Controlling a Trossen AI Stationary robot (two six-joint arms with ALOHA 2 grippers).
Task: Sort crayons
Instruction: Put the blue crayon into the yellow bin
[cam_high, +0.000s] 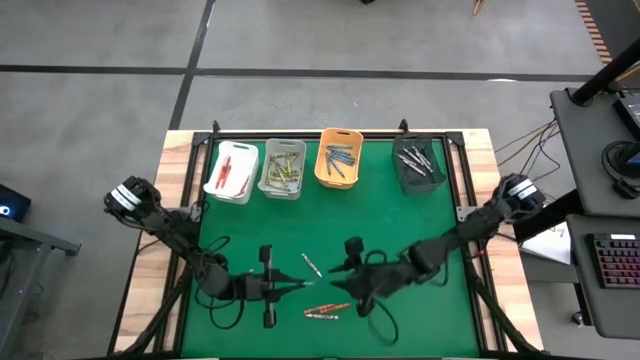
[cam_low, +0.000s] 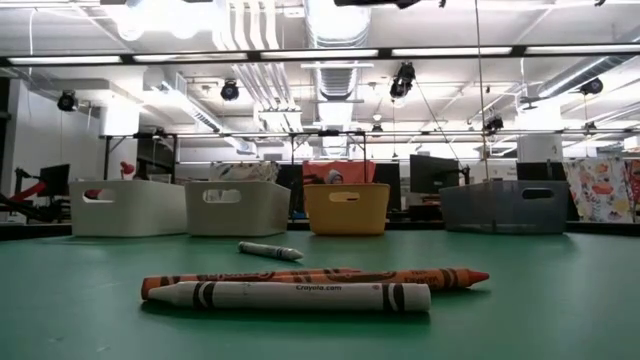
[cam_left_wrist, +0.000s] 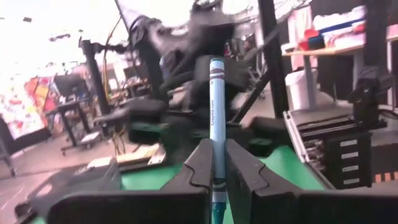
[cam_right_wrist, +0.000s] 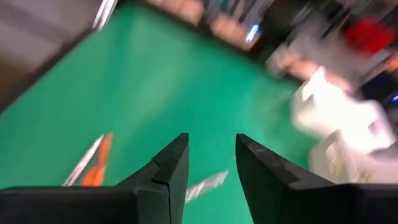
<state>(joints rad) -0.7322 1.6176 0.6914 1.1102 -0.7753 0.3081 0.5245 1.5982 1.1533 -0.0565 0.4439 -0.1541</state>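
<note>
Crayon sorting, both hands raised over the surface's near half.
High view: left hand (cam_high: 296, 287) clamped on a blue crayon (cam_high: 303, 286); right hand (cam_high: 345, 272) open, empty; four bins (cam_high: 284, 186) along the far edge hold crayons. Low view: white crayon (cam_low: 290, 295) and orange crayons (cam_low: 420, 276) lie touching; grey crayon (cam_low: 270, 250) behind. Left wrist view: blue crayon upright between fingers (cam_left_wrist: 249, 174). Right wrist view: fingers (cam_right_wrist: 171, 171) apart above the green surface (cam_right_wrist: 161, 87).

green table (cam_high: 400, 230), 4 bins (cam_high: 283, 168), loose crayons (cam_high: 327, 309)

Overhead, table-level, 2 wrist views
</note>
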